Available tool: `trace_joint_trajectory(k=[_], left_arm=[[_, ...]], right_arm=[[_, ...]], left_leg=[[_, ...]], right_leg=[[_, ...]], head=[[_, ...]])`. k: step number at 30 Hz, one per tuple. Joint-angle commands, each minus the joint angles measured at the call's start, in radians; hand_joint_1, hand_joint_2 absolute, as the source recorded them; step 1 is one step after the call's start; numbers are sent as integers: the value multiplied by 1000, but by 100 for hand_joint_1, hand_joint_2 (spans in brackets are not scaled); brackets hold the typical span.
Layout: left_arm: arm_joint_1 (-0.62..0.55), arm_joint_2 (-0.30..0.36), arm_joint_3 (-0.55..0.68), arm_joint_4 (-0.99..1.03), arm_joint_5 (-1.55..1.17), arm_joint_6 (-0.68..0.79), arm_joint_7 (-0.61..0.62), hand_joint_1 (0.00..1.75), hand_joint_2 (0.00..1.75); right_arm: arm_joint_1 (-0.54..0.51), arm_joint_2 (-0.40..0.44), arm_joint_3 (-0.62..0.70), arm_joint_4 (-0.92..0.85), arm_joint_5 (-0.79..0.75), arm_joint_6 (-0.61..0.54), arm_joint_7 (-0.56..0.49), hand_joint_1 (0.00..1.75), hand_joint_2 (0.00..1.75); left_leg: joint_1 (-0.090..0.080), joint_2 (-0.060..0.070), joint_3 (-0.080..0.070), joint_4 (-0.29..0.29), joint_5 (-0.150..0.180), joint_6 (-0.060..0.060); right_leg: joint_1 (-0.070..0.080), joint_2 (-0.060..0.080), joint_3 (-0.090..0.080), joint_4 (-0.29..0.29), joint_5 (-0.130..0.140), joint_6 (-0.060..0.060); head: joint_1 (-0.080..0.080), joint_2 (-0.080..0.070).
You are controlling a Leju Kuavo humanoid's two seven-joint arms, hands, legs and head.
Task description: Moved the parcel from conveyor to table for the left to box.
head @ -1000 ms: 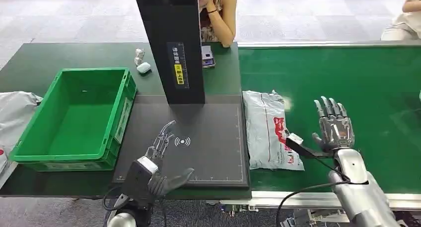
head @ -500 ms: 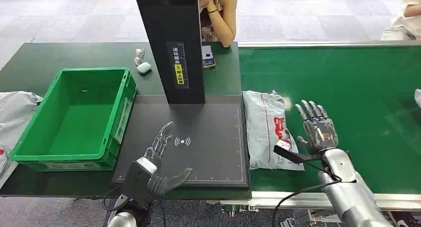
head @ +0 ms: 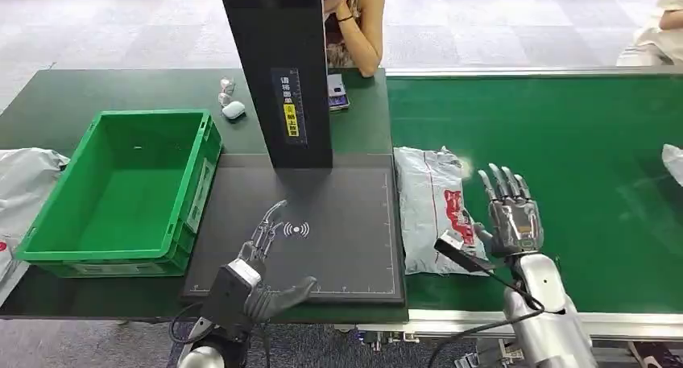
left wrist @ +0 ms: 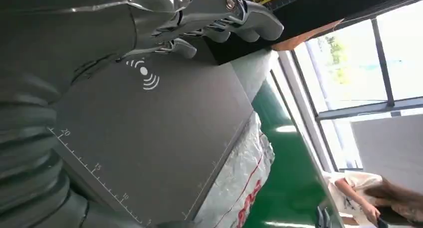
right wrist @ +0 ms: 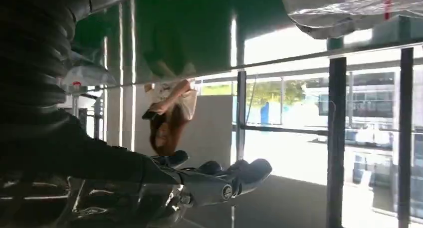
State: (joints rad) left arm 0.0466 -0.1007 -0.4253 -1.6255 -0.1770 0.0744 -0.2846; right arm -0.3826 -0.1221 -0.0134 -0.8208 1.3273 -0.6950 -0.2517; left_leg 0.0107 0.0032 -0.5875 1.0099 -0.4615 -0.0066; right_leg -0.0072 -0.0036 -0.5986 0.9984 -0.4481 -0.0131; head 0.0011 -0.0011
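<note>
Green conveyor (head: pixel 564 126): grey parcel (head: pixel 431 207) flat at its left end, touching black scan pad (head: pixel 338 223). R hand (head: pixel 509 211) spread, empty, just right of parcel. L hand (head: pixel 262 267) spread over pad; green box (head: pixel 48 223) further left.

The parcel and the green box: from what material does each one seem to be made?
The parcel looks like a thin, glossy plastic mailer bag: grey-white, wrinkled, with creases that catch the light and red print. The green box looks like rigid moulded plastic with a smooth, slightly shiny finish: uniform colour, a thick rolled rim and straight walls. Neither material is certain from pictures alone.
</note>
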Motion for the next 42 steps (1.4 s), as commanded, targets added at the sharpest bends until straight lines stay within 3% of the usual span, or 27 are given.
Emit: trace_joint_trajectory(k=[1,2,4,5,7,10,11,13,15,16,18,22,24,27,29,32,33,36,42], left_arm=[[1,39,-13,21,-5,-3,24,0,175],[4,38,-11,17,-7,-4,28,0,175],[4,37,-9,13,-9,-6,31,0,175],[2,39,-8,13,-10,-10,35,0,175],[1,40,-5,14,-11,-12,37,0,175],[5,42,-9,15,-14,-11,37,0,175],[4,41,-18,19,-21,-5,35,0,175],[3,40,-21,21,-22,-3,35,0,175],[-4,39,-40,29,-26,12,36,0,175],[-4,39,-40,29,-26,12,36,0,175],[-1,39,-50,31,-25,19,35,0,175],[2,37,-54,29,-23,25,34,0,175],[-3,29,-49,30,-13,20,25,0,175],[-11,27,-35,29,-11,20,29,0,175],[-12,29,-31,27,-8,15,30,0,175],[-12,29,-22,30,-5,-2,26,0,175],[-9,32,-19,29,-5,-10,22,0,175],[-3,33,-13,17,-4,-29,23,0,175],[-20,24,-10,15,-11,-51,43,0,175]], right_arm=[[-111,9,16,308,-175,138,135,0,175],[-113,8,14,307,-239,212,141,0,175],[-115,1,29,302,-256,241,155,0,175],[-124,2,26,315,-311,343,143,0,175],[-124,-7,38,305,-321,363,141,0,175],[-96,-11,53,252,-343,189,94,0,175],[-65,0,-3,165,-349,-3,56,0,175],[-53,8,-33,133,-340,-3,43,0,175],[-25,67,-209,-15,-278,-3,-63,0,175],[-25,67,-209,-15,-278,-3,-63,0,175],[-45,133,-367,-118,-256,-3,-177,0,175],[-84,164,-440,-153,-345,-3,-263,0,175],[-137,138,-413,-88,-393,-3,-272,0,175],[-177,25,-124,25,-524,48,-179,0,175],[-182,27,-105,39,-531,35,-168,0,175],[-212,-17,33,147,-505,159,-97,0,175],[-232,-35,99,197,-459,244,-48,0,175],[-286,-42,191,285,-357,357,100,0,175],[-346,-30,238,339,-332,522,182,0,175]], left_leg=[[0,1,5,-2,0,0],[0,0,3,-1,0,0],[0,1,4,-2,-1,0],[0,1,5,-2,-1,0],[0,2,3,-1,-1,0],[0,1,5,-2,-1,0],[0,1,4,-2,-1,0],[0,0,4,-2,-1,0],[-1,0,4,-2,-1,0],[-1,0,3,-1,0,0],[-1,2,3,-1,-1,0],[-1,1,1,-1,0,0],[-1,2,4,-2,-1,0],[-1,3,2,-1,-1,0],[-1,3,2,-1,0,0],[0,3,3,-1,0,0],[0,3,5,-2,0,0],[0,2,4,-1,0,0],[-1,2,4,-1,-1,0]], right_leg=[[0,2,4,-2,0,0],[0,1,3,-1,0,0],[0,1,3,-1,0,0],[0,2,4,-2,-1,0],[0,2,2,-1,0,0],[0,1,4,-2,-1,0],[0,1,3,-1,-1,0],[0,0,3,-1,-1,0],[-1,0,4,-1,-1,0],[0,0,2,-1,-1,0],[-1,2,1,0,0,0],[-1,1,0,0,0,0],[-1,2,3,-1,-1,0],[-1,3,1,-1,1,0],[-1,2,2,-1,1,1],[0,3,2,-1,1,0],[0,3,3,-2,1,0],[0,2,3,-1,1,0],[-1,2,2,0,0,0]], head=[[0,0],[0,0],[0,0],[0,0],[0,0],[0,0],[0,0],[0,0],[0,0],[0,0],[0,0],[0,0],[0,0],[0,0],[0,0],[0,0],[0,0],[0,0],[0,0]])
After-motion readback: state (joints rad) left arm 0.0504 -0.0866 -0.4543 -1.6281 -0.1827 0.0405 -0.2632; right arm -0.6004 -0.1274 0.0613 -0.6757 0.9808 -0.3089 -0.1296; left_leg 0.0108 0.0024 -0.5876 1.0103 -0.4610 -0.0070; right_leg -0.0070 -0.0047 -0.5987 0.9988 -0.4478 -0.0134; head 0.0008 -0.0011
